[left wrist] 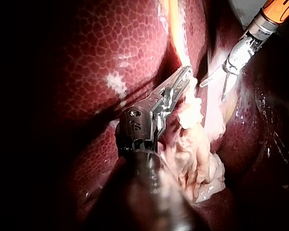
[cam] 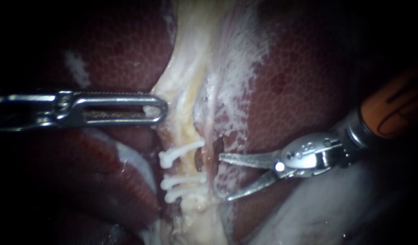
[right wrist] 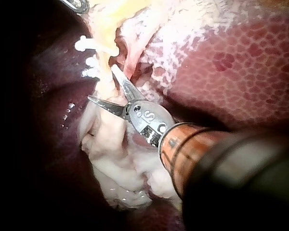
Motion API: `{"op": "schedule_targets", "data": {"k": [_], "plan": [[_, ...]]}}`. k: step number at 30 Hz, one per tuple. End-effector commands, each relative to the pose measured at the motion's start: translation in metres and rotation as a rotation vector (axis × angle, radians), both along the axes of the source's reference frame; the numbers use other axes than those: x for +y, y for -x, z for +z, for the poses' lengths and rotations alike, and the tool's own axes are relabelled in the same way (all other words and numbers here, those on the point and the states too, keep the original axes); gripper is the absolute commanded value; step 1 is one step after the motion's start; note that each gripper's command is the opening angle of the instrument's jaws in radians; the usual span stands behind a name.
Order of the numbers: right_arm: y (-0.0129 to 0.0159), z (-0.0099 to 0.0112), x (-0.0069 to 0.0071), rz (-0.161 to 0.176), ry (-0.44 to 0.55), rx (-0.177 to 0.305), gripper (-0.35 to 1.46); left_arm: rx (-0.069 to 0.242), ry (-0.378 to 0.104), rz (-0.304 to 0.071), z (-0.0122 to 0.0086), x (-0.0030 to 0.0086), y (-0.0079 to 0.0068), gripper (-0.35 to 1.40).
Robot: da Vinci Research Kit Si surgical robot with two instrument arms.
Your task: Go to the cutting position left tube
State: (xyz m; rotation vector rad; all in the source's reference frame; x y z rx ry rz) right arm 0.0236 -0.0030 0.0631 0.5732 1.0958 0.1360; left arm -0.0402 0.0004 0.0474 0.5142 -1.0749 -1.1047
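A pale yellowish tube (cam: 189, 136) runs down the middle between the liver lobes and carries three white clips (cam: 179, 152). My right instrument (cam: 223, 177) comes in from the right with its two blades open, their tips just right of the clipped stretch. In the right wrist view the open blades (right wrist: 106, 89) lie against pale tissue just short of the clips (right wrist: 93, 45). My left instrument (cam: 157, 109) reaches in from the left, its slotted jaws shut on the pale tissue edge above the clips. The left wrist view shows the same hold (left wrist: 183, 79).
Dark red liver (cam: 299, 100) lies on both sides of the pale strip. A pinkish strand (cam: 210, 136) runs beside the clipped tube, with a dark opening near the upper blade tip. A loose mass of pale tissue (left wrist: 197, 159) hangs beside the left instrument's shaft.
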Motion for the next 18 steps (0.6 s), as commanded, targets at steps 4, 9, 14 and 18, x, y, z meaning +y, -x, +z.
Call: {"op": "schedule_targets", "data": {"k": [4, 9, 14, 18], "plan": [[-0.0013, 0.0004, -0.0001, -0.021, -0.016, 0.014, 1.27, 0.002, 0.001, -0.001, -0.0003, -0.0001, 0.0000, -0.35], [-0.0021, 0.0010, 0.0003, -0.026, -0.018, 0.017, 1.25, 0.002, 0.001, -0.001, -0.0004, -0.0002, -0.0002, -0.35], [-0.0026, 0.0015, 0.0006, -0.024, -0.018, 0.016, 1.25, 0.003, 0.001, -0.001, -0.0006, -0.0004, -0.0002, -0.35], [-0.0030, 0.0015, 0.0006, -0.023, -0.018, 0.016, 1.25, 0.002, 0.001, -0.001, -0.0006, -0.0004, -0.0003, -0.35]]}}
